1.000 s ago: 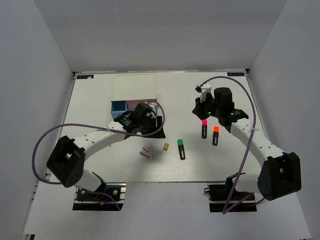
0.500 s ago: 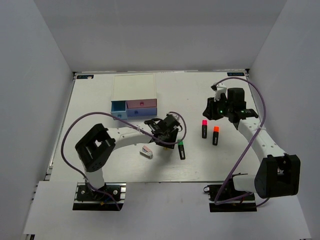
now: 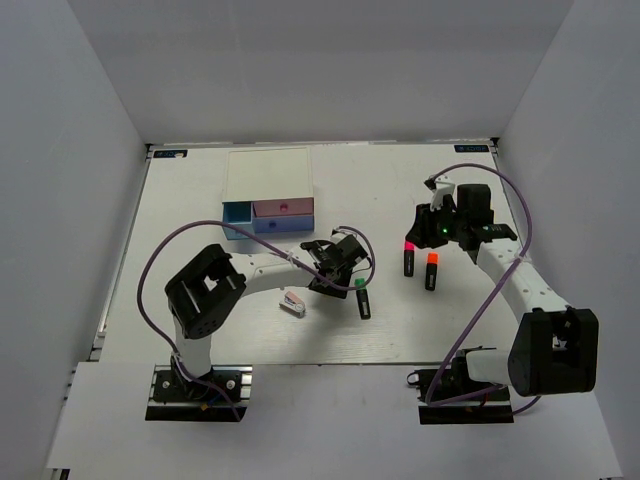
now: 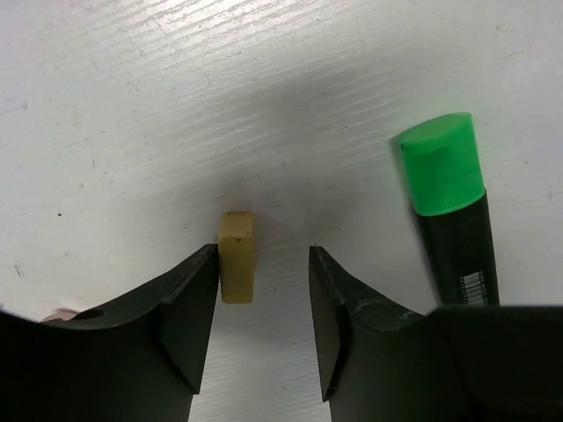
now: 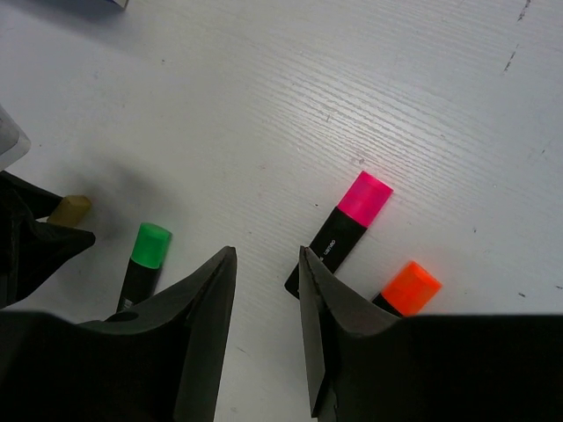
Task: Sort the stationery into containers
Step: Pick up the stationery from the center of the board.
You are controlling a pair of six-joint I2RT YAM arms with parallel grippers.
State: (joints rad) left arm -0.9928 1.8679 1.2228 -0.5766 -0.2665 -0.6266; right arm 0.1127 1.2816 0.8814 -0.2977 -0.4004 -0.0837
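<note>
My left gripper is open, low over the table. A small tan block lies between its jaws, right against the left finger. The green-capped highlighter lies just right of it. My right gripper is open and empty, above and just behind the pink-capped highlighter and the orange-capped one. The pink-and-white stapler lies left of my left gripper. Only one tan block shows.
The white-topped drawer box stands at the back left, with a light blue front, a pink front and a wider blue-lavender front facing me. White walls enclose the table. Purple cables loop beside both arms.
My left gripper has swung away from the drawer box, right and toward me, and now straddles the tan block. My right gripper has shifted slightly right.
</note>
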